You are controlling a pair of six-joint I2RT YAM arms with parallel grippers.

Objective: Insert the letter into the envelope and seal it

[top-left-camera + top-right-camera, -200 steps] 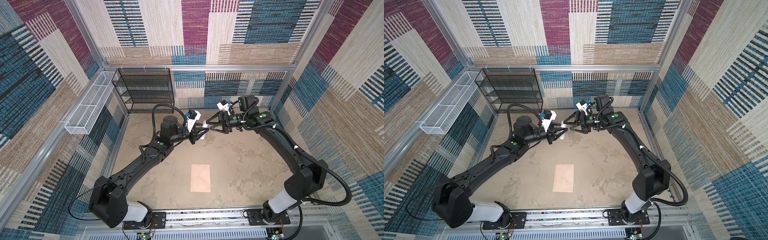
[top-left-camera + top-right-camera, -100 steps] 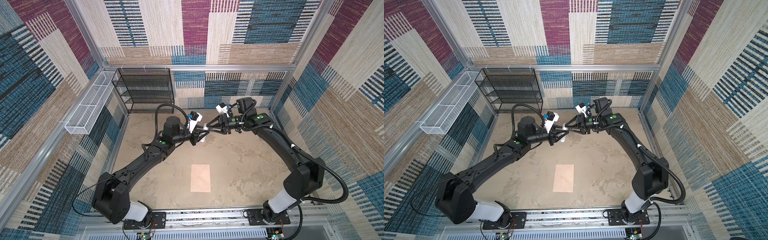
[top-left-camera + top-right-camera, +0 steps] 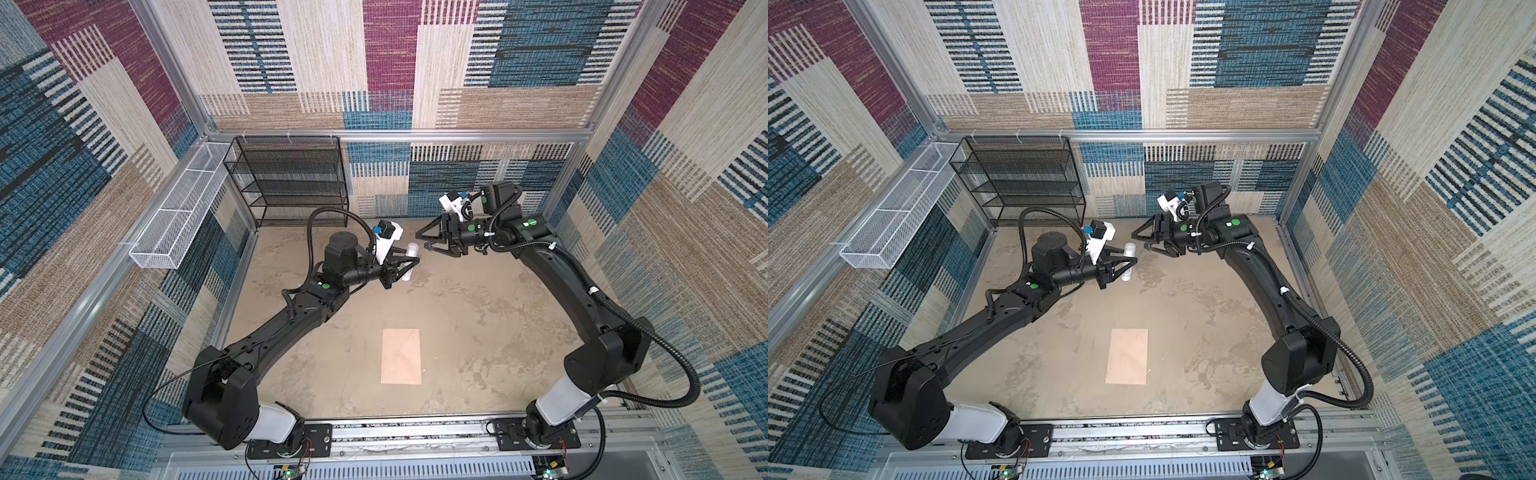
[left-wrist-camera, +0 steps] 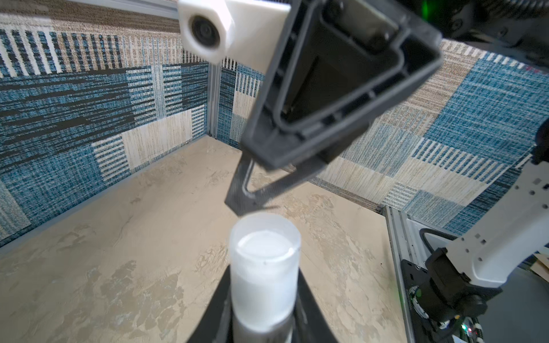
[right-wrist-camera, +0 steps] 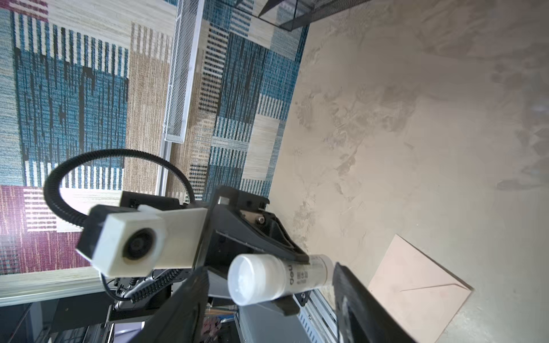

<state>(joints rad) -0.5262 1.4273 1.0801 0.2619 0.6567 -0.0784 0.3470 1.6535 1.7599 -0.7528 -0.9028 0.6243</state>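
The peach-tan envelope (image 3: 401, 356) (image 3: 1127, 356) lies flat at the front middle of the table with its flap folded down, and it also shows in the right wrist view (image 5: 416, 285). The letter is out of view. My left gripper (image 3: 409, 262) (image 3: 1129, 262) (image 4: 264, 285) is shut on a small white cylindrical tube (image 3: 411, 250) (image 4: 264, 261), raised above the back of the table. The tube's capped end (image 5: 255, 279) points at my right gripper (image 3: 422, 241) (image 3: 1139, 241). That gripper is open, with its fingertips a short way from the cap and nothing held.
A black mesh shelf rack (image 3: 291, 178) stands at the back left corner. A white wire basket (image 3: 178, 220) hangs on the left wall. Patterned walls close in the table on three sides, and the arms' base rail (image 3: 415, 432) runs along the front.
Half a second ago the right gripper's tips met the tube at the left gripper. Now they stand slightly back from it, jaws apart. The left gripper still grips the tube.
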